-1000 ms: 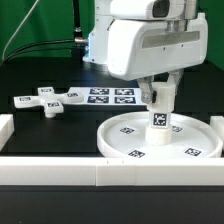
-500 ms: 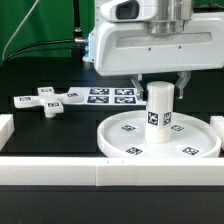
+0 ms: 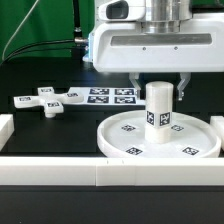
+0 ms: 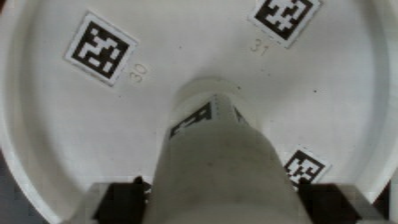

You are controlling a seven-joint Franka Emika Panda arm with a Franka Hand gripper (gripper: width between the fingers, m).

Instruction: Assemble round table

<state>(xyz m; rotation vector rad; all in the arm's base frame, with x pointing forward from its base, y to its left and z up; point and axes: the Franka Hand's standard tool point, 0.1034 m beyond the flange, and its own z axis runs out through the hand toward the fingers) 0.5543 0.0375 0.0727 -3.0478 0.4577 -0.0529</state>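
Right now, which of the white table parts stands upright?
The cylinder, upright on the round disc; the disc and the cross-shaped piece lie flat.

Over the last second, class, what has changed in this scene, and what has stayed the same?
The gripper, shut on the short cylinder, turned from a skewed pose to face square-on, bringing the cylinder from a tilt to upright over the centre of the round disc. Nothing was released. The disc, the cross-shaped piece and the marker board stayed put.
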